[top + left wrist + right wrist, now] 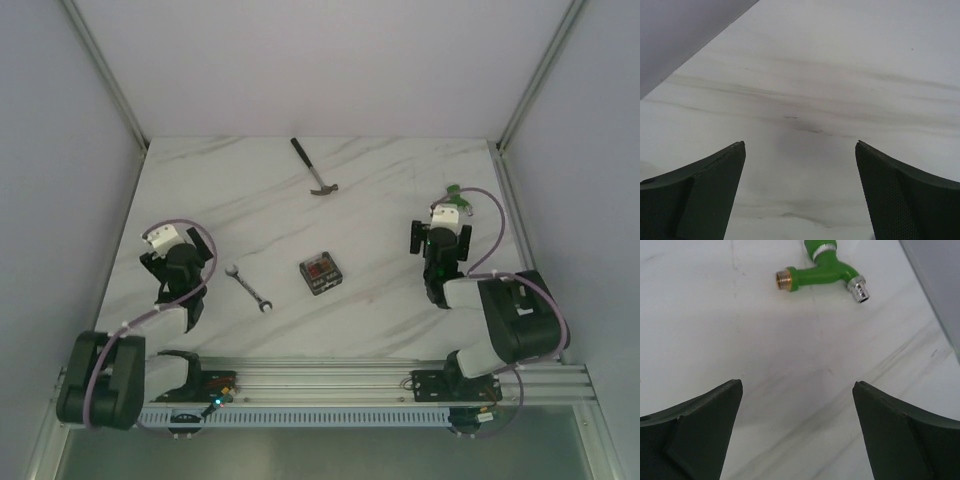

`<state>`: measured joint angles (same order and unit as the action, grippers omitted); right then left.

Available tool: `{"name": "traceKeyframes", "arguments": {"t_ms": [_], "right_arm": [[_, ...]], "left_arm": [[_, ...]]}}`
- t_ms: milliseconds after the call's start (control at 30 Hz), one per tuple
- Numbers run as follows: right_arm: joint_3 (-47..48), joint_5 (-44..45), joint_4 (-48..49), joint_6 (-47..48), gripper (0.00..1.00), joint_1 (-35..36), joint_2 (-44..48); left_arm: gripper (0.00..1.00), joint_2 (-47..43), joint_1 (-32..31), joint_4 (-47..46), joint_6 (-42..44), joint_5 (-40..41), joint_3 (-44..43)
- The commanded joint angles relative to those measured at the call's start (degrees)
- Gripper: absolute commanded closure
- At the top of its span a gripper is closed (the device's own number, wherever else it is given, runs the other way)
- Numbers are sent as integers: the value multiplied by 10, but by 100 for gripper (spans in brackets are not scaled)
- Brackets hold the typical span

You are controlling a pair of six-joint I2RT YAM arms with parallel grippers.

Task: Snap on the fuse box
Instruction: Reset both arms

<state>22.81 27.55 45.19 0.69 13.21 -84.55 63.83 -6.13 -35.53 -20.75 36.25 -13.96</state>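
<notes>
The fuse box (320, 273) is a small square black box with red fuses showing in its top. It lies on the white marble table (380, 190), near the middle, in the top view only. My left gripper (178, 252) is open and empty, well to the left of the box, and its wrist view (800, 145) shows only bare marble between the fingers. My right gripper (441, 235) is open and empty, to the right of the box, over bare marble in its wrist view (797, 382).
A silver wrench (249, 288) lies between the left gripper and the box. A hammer (314, 168) lies at the back centre. A green tap fitting (455, 195) lies just beyond the right gripper, also in the right wrist view (822, 271). Grey walls enclose the table.
</notes>
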Motion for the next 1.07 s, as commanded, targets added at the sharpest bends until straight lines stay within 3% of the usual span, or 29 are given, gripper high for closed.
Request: {"name": "traceKeyframes", "arguments": {"t_ms": [0, 133, 233, 333, 400, 1033], "right_arm": [[-63, 22, 246, 74, 1, -5, -10], [-143, -64, 344, 41, 1, -51, 15], [-142, -161, 384, 2, 1, -109, -29], [-107, -217, 306, 4, 0, -126, -26], [-92, -228, 277, -3, 0, -135, -26], [-90, -225, 275, -11, 0, -143, -27]], "left_arm": [[0, 68, 13, -213, 111, -28, 20], [0, 143, 24, -321, 139, -90, 24], [0, 198, 31, -367, 162, -153, 23], [0, 259, 31, -432, 202, -232, 25], [0, 248, 32, -371, 196, -230, 2], [0, 251, 26, -377, 201, -220, 4]]}}
